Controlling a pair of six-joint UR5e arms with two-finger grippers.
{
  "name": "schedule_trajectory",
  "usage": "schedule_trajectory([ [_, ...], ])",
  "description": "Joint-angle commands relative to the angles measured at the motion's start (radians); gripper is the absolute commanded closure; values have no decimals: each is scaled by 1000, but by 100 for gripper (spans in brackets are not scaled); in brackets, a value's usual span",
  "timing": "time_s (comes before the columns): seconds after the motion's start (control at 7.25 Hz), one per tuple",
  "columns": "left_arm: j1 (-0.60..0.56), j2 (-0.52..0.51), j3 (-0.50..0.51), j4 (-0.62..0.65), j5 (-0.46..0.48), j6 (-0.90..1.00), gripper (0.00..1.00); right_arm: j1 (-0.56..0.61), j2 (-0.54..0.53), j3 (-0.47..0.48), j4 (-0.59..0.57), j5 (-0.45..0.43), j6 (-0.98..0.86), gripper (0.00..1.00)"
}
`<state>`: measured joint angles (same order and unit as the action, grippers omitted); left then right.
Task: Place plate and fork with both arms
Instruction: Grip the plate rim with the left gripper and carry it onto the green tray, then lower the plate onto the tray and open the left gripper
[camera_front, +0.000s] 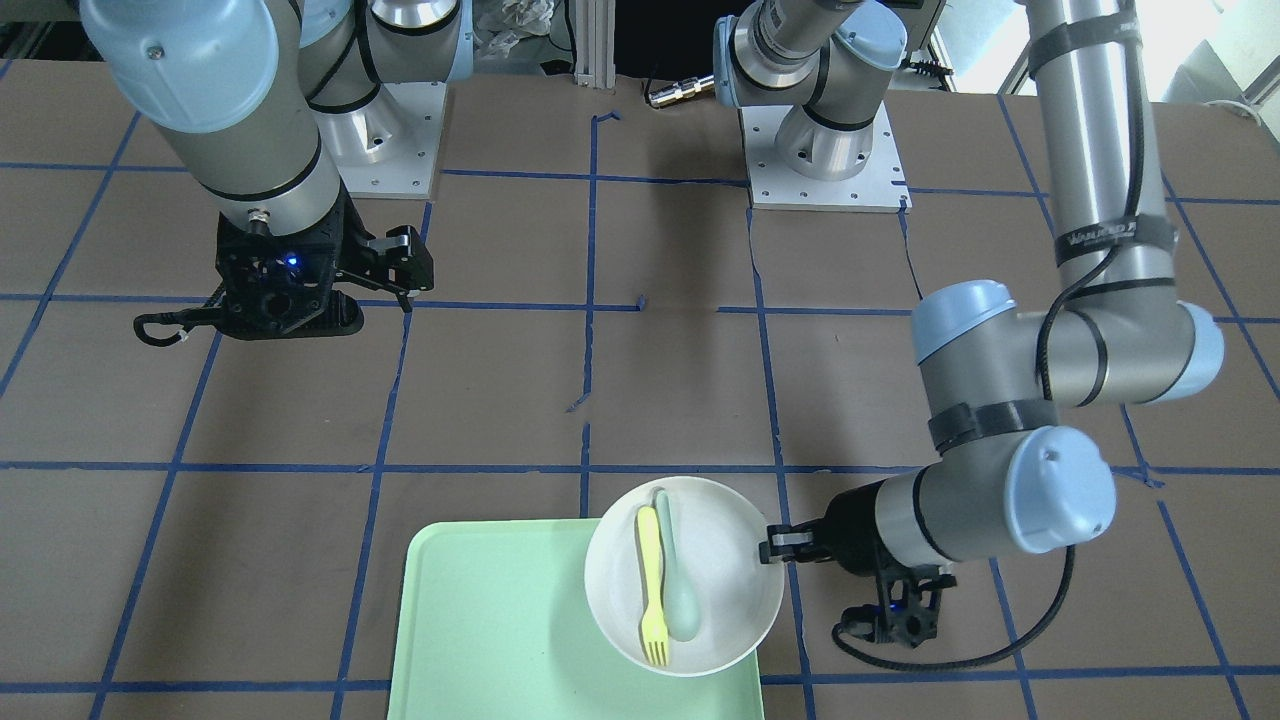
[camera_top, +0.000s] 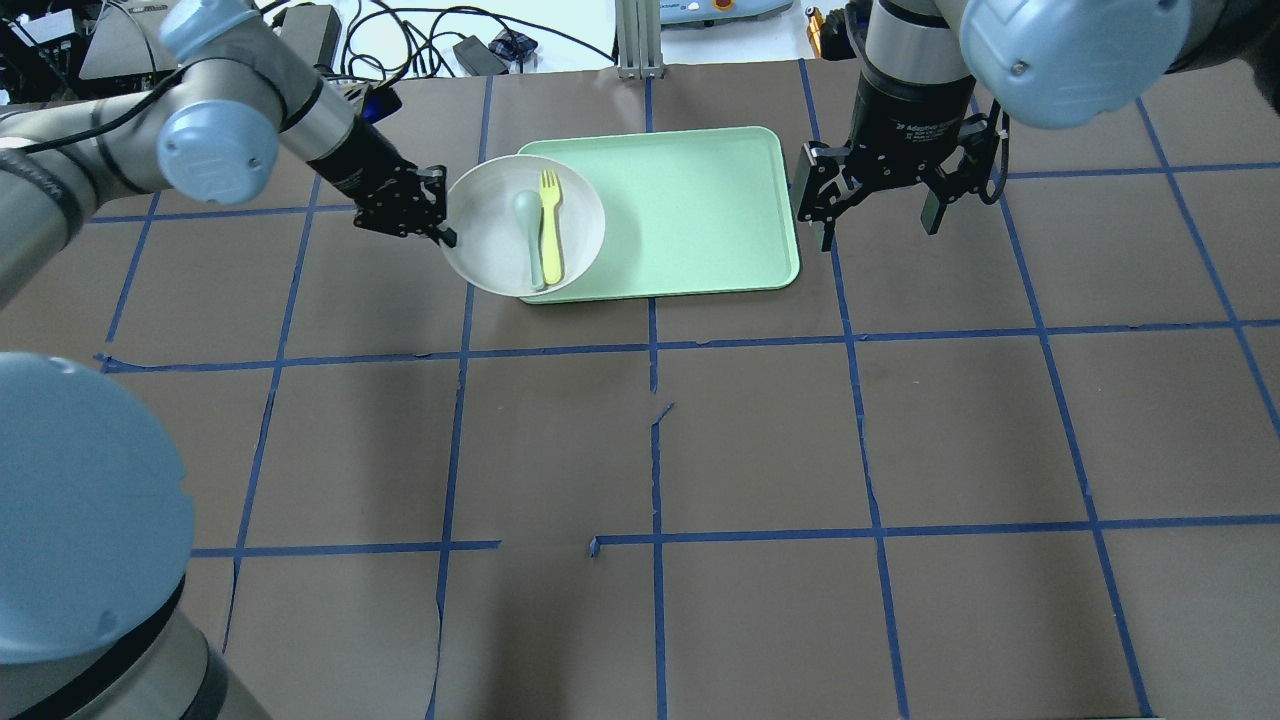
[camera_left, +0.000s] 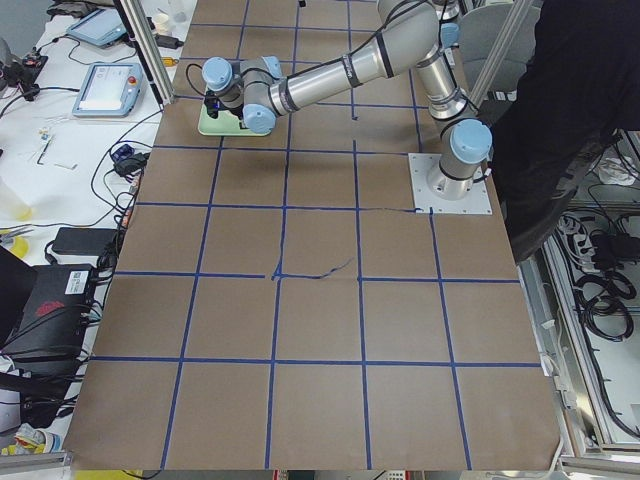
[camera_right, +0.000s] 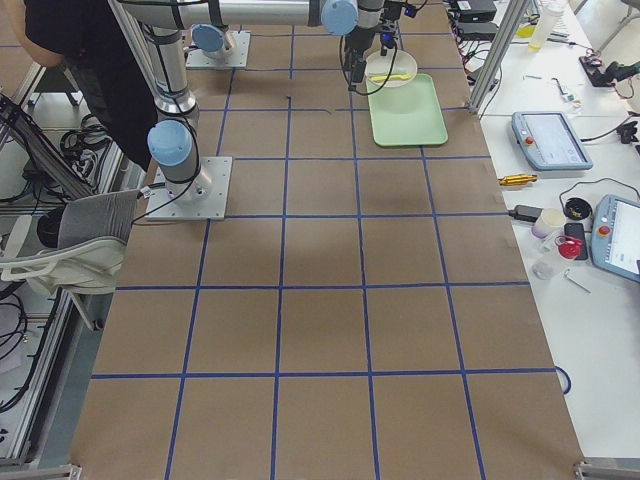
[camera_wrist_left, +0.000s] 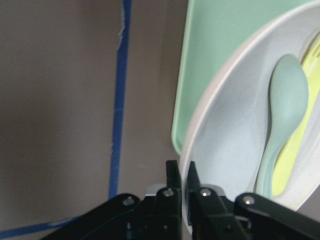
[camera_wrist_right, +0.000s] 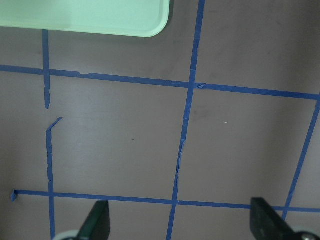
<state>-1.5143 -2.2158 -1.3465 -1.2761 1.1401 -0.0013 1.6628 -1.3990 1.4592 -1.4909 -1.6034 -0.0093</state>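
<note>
The white plate (camera_top: 490, 255) is half over the left end of the mint-green tray (camera_top: 690, 200); it is lifted. The yellow fork (camera_top: 550, 225) lies in the plate beside a grey-green spoon (camera_top: 530, 235). My left gripper (camera_top: 438, 222) is shut on the plate's rim. The left wrist view shows its fingers (camera_wrist_left: 172, 182) pinching that rim (camera_wrist_left: 200, 130). In the front-facing view the plate (camera_front: 720, 560), fork (camera_front: 651, 590) and left gripper (camera_front: 775, 545) show again. My right gripper (camera_top: 878, 225) is open and empty, just right of the tray.
The brown table (camera_top: 760, 440) carries a grid of blue tape lines. The right wrist view shows the tray's corner (camera_wrist_right: 100, 15) and bare table below the open fingers. The arm bases (camera_front: 825, 150) stand at the robot's side of the table.
</note>
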Motion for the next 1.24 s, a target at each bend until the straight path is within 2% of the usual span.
schedule_trajectory([
  [0.0, -76, -120, 85, 94, -63, -37, 100, 0, 0, 15, 0, 0, 8, 0],
  [0.55, -106, -176, 95, 168, -59, -3, 100, 2, 0, 35, -37, 2, 8, 0],
  [0.69, -107, -174, 95, 170, -56, 0, 52, 2, 0, 35, -38, 2, 5, 0],
  [0.83, -116, -173, 95, 170, -52, -2, 42, 2, 0, 35, -41, 2, 8, 0],
  [0.97, -119, -156, 95, 170, -51, -3, 3, 2, 0, 32, -63, -1, -3, 0],
  [1.1, -116, -110, 92, 164, -42, -12, 0, 2, 6, 24, -115, 0, -1, 0],
])
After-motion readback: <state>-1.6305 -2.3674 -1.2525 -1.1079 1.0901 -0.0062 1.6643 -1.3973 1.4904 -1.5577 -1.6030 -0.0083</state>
